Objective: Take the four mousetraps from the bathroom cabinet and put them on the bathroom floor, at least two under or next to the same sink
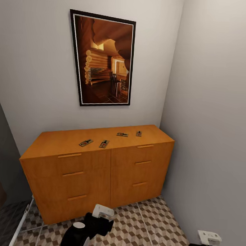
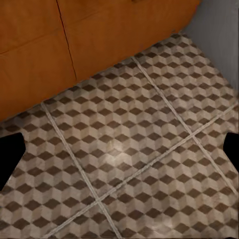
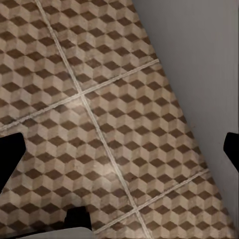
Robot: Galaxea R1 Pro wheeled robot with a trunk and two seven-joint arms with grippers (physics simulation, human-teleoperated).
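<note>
Lying on top of the cabinet (image 1: 99, 165), the four mousetraps are all within view from the head camera: one mousetrap (image 1: 86, 143) and a second (image 1: 104, 143) sit close together near the cabinet's front edge, above the seam between its two drawer columns, while a third (image 1: 122, 134) and a fourth (image 1: 138, 133) rest further back toward the cabinet's wall-side end. None overlaps another. A framed picture (image 1: 103, 59) hangs on the grey wall above the cabinet, and the corner wall (image 1: 210, 106) closes in just beside the cabinet's far end.

Both arms hang low in front of the cabinet, over the bathroom floor (image 2: 124, 159). The left hand (image 2: 119, 154) is spread wide, its dark fingertips showing at opposite edges of the left wrist view with bare tile between them; the right hand (image 3: 122, 149) is likewise spread and carries nothing, with tile and the grey wall base beneath it.

The step at hand seems to be the first pick. A sound way would be to raise the left arm toward the front pair, which look easiest to reach, and come down from above with the fingers across a trap's narrow width. The boards are thin and flat, so a shallow grip risks sliding one along the wood rather than lifting it.
</note>
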